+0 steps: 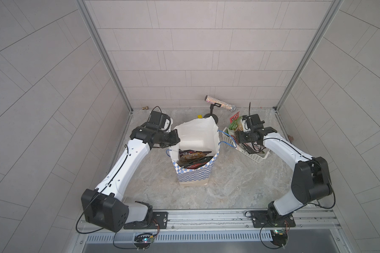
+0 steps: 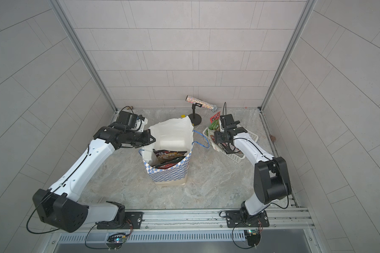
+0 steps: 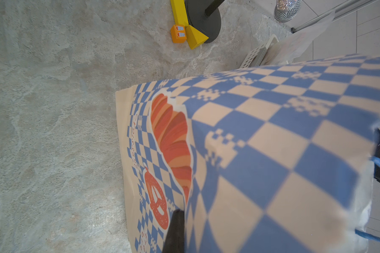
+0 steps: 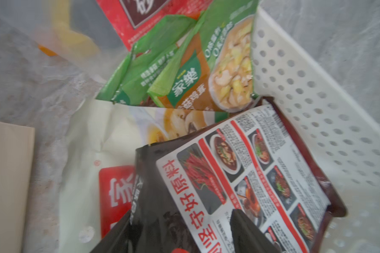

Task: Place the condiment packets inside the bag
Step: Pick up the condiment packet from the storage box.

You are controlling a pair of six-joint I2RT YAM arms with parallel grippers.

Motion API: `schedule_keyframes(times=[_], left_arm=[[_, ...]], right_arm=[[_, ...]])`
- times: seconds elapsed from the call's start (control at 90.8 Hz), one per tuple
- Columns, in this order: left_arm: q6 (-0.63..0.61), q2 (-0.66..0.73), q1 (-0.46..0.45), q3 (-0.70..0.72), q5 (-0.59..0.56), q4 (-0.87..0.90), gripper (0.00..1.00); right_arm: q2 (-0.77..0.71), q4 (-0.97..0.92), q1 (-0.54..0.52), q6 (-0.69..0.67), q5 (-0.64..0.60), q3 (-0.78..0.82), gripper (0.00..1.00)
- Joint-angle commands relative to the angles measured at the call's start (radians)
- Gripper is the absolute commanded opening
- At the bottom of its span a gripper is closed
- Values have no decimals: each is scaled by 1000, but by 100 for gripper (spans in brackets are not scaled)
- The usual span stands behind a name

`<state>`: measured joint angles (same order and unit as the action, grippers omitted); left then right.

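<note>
Left jaws pinch the bag (image 1: 195,177); right jaws sit low in the basket (image 1: 260,156).
On the worktop (image 1: 228,181) the checkered bag stands upright with dark packets (image 1: 193,156) inside, and the left jaws are closed tight on its left rim. Further back, the right jaws are partly apart astride a dark red-brown packet (image 4: 239,164) in the white basket. One finger (image 4: 248,232) is against its printed face; whether they clamp it I cannot tell. Green packets (image 4: 184,72) lean at the far end.

Bag (image 3: 272,131) — blue-and-cream check outside, orange pretzel print. Basket (image 4: 305,92) white, pattern of round holes. Green packet (image 4: 180,72); red packet (image 4: 145,19); dark brown packet (image 4: 250,164) — white label. Table (image 1: 239,179) grey marbled.
</note>
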<state>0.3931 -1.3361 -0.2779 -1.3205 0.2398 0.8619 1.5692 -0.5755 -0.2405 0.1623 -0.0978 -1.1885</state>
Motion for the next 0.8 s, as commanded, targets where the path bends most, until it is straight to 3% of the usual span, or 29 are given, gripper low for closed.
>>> schedule_keyframes(times=[0.0,0.088,0.176,0.374,0.407,0.473,0.561,0.793], left_arm=[[-8,-8,-7,-3,14,-14,0],[-10,-8,-6,-3,10,-15,0],[-8,-12,-7,-7,13,-15,0],[-7,-8,-6,-7,13,-15,0],[-9,-8,-7,-7,13,-15,0],[-11,-6,-6,-8,10,-13,0],[-11,-9,-6,-8,10,-11,0],[-10,-12,-6,-7,11,-12,0]], right_arm=[[-7,-31,4,30,-250,18,60],[-21,-27,9,37,-339,36,54],[-31,-8,19,32,-349,49,53],[-5,29,44,14,-156,64,51],[-5,29,44,10,-132,66,45],[-20,23,43,0,-122,61,23],[-81,5,43,-19,-180,49,0],[-286,17,40,-136,-261,18,0]])
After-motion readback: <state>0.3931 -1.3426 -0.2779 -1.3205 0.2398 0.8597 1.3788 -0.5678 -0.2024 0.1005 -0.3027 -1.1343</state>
